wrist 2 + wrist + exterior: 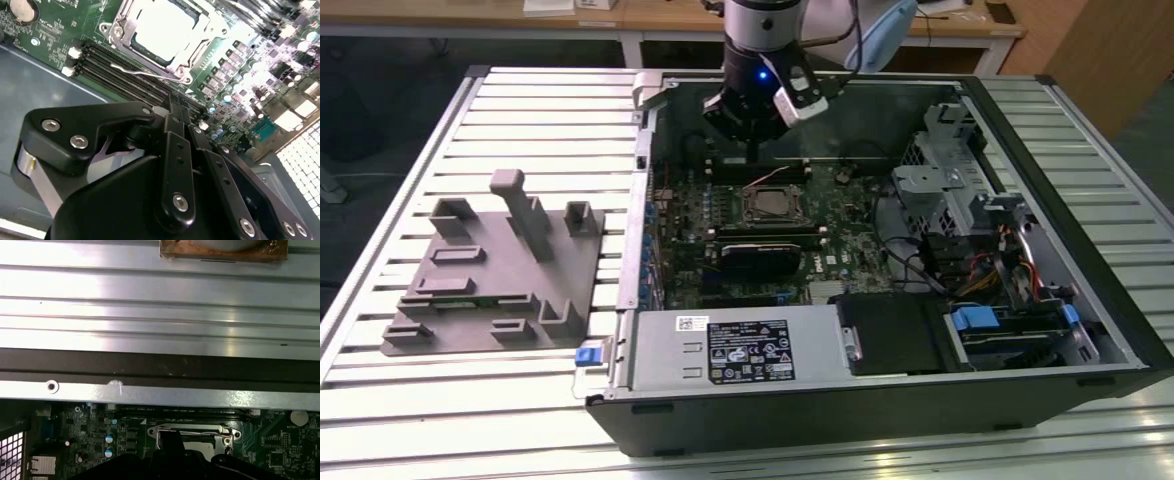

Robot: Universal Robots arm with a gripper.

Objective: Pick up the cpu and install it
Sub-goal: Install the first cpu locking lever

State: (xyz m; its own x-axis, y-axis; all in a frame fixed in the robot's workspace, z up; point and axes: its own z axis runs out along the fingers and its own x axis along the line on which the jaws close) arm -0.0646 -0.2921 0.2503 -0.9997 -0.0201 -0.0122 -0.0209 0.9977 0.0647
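The gripper (750, 128) hung just inside the far wall of the open computer case (1067, 330), in the upper middle of the exterior view, with its fingers (176, 150) drawn together on nothing I could see — a sign, I'd guess, that its load was already set down. The cpu (162, 27) lay flat in the motherboard socket (774, 204) near the centre of the case, its pale top glaring in the second wrist view's upper middle — seated square within the metal frame, the thin retention lever (145, 71) lying beside it. The grey moulded tray (494, 275) sat on the slatted table (400, 200), lower left in the exterior view.
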